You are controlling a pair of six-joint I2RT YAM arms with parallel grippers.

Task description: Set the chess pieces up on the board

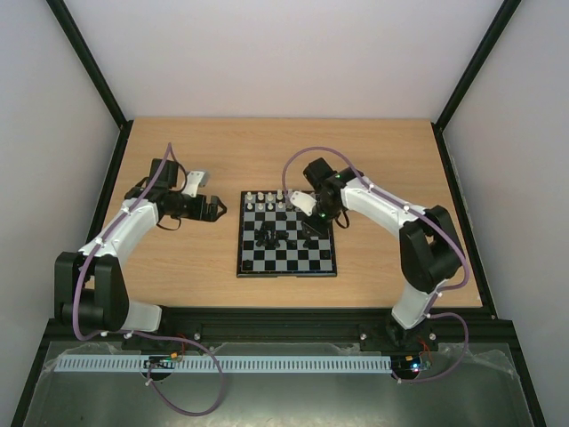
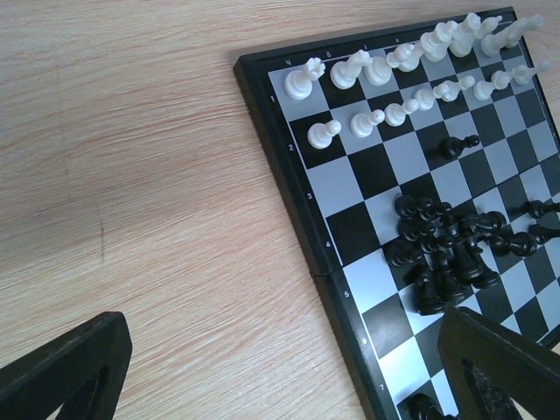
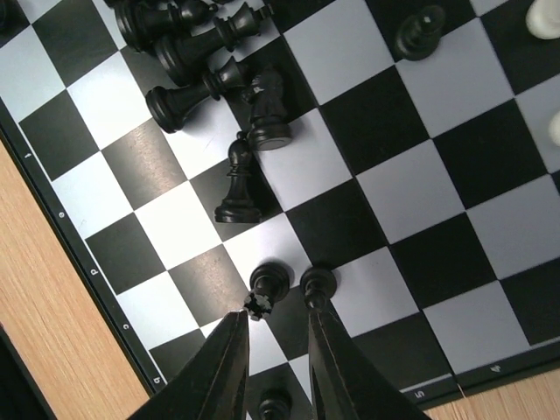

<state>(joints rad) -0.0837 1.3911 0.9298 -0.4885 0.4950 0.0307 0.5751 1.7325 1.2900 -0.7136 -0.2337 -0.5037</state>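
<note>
board (image 1: 286, 265) flat on the wood counter (image 1: 178, 267), centred between the two arms. mid-board: black pieces (image 2: 442, 249) in a jumbled heap, most tipped over, touching each other. right claw (image 3: 278, 313) low over the board's right part, beside the heap; jaws a narrow slit apart, nothing seen clamped in the slit. black rook (image 3: 267, 282) upright right at one tip, touching or just clear, can't tell; second black piece (image 3: 317, 284) upright at the other tip. left claw (image 1: 220, 210) off the board, over counter just beside its left edge, jaws spread wide, holding nothing. lone black pawn (image 2: 455, 144) apart from the heap, just short of the white rows. far edge: white pieces (image 2: 378, 70) lined up in two rows
</note>
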